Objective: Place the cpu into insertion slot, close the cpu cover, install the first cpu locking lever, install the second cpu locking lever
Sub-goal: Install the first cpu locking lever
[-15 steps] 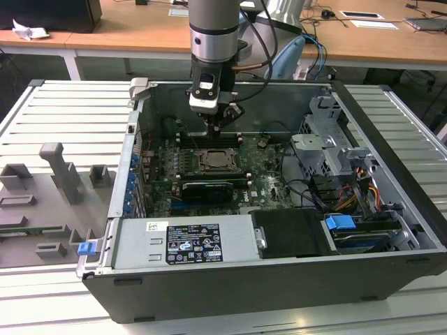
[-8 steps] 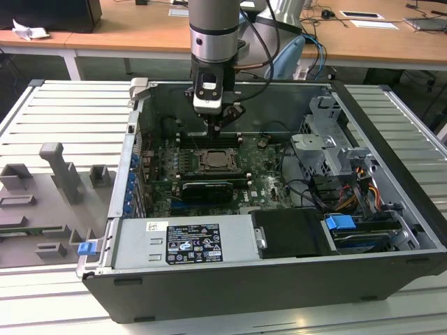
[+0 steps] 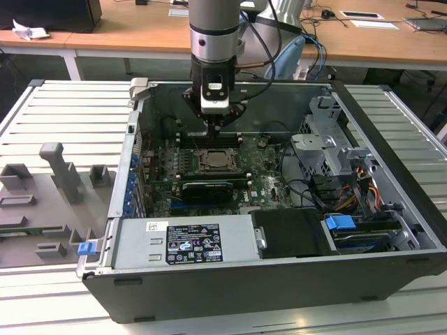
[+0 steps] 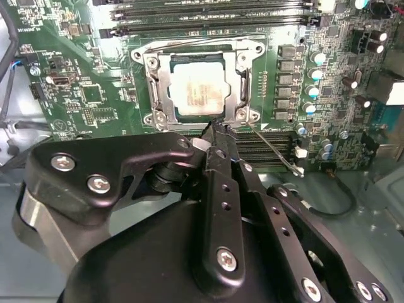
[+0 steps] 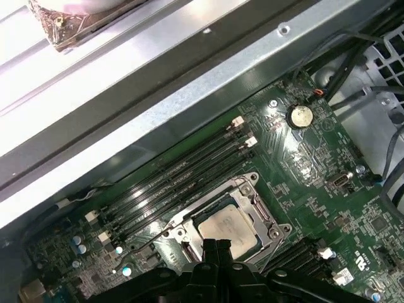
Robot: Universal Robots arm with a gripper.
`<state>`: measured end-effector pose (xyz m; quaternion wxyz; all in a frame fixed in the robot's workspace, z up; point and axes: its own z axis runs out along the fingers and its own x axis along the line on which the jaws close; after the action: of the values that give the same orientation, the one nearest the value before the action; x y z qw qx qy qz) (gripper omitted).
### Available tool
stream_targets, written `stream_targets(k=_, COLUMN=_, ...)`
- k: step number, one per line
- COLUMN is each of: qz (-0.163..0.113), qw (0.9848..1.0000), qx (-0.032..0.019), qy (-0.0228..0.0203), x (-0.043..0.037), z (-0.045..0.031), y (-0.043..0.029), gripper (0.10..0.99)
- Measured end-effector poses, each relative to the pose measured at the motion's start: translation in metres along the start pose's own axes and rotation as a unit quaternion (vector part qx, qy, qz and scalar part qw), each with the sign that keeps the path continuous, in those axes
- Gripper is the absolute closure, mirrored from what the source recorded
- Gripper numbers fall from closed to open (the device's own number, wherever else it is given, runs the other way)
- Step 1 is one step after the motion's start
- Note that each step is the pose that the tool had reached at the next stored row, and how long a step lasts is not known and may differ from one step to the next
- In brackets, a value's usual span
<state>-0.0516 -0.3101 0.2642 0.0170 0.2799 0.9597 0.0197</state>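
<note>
Table (image 3: 42, 105): we see an open computer case (image 3: 230, 283).
Done: cpu (image 4: 197, 88) in insertion slot (image 3: 218, 159), cpu cover (image 4: 235, 82) down.
Left: one lever (image 4: 271, 146) loose.
Gripper (image 4: 216, 129): pinched together, empty.

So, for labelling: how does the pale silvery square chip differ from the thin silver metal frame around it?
The pale silvery square chip is a solid plate; the thin silver metal frame is open, with a large window. The frame is larger and rings the chip. Both are square, metallic and lie flat.
</note>
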Motion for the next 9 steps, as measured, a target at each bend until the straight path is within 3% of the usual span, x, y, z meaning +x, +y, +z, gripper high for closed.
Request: stream_targets(k=9, qz=-0.029, qw=0.9996, qx=-0.0006, qy=0.0014, x=0.0000, z=0.0000, y=0.0000, gripper=0.980)
